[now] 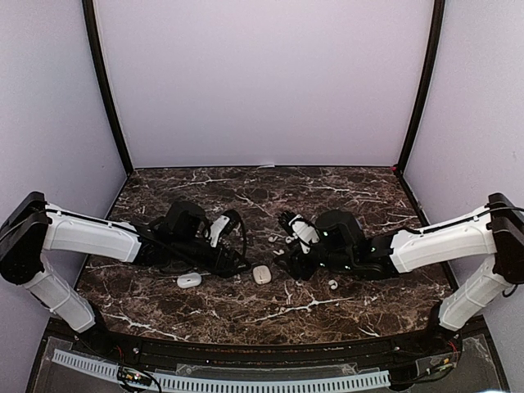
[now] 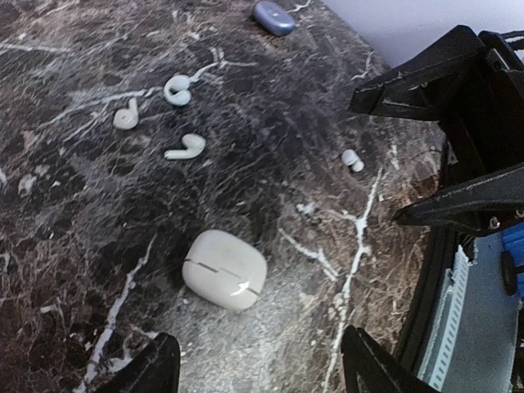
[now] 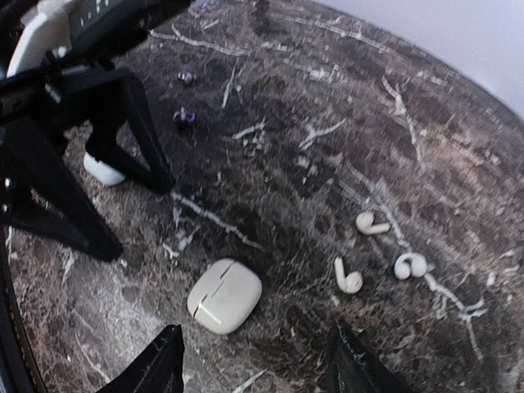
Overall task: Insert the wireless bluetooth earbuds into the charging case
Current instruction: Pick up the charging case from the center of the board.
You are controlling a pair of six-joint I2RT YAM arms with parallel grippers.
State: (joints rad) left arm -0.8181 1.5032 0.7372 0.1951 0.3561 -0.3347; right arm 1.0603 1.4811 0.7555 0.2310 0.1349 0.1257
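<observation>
Dark brown marble worktop with white veins, pale purple walls behind. Two white and black arms lying low, one from each side, almost meeting in the middle. Left tool spread wide, holding nothing. Right tool spread wide too, holding nothing. In front of both tools, flat on the worktop, small cream pebble-shaped plastic charging case, lid shut. Just past the case, three tiny pale plastic earbuds lying loose and close together, none inside the case. Probably the very start: getting hold of the case. Next, most likely: pin the case with one tool, flip the lid up with the other, then pinch one bud gently, so small and easy to flick away.
</observation>
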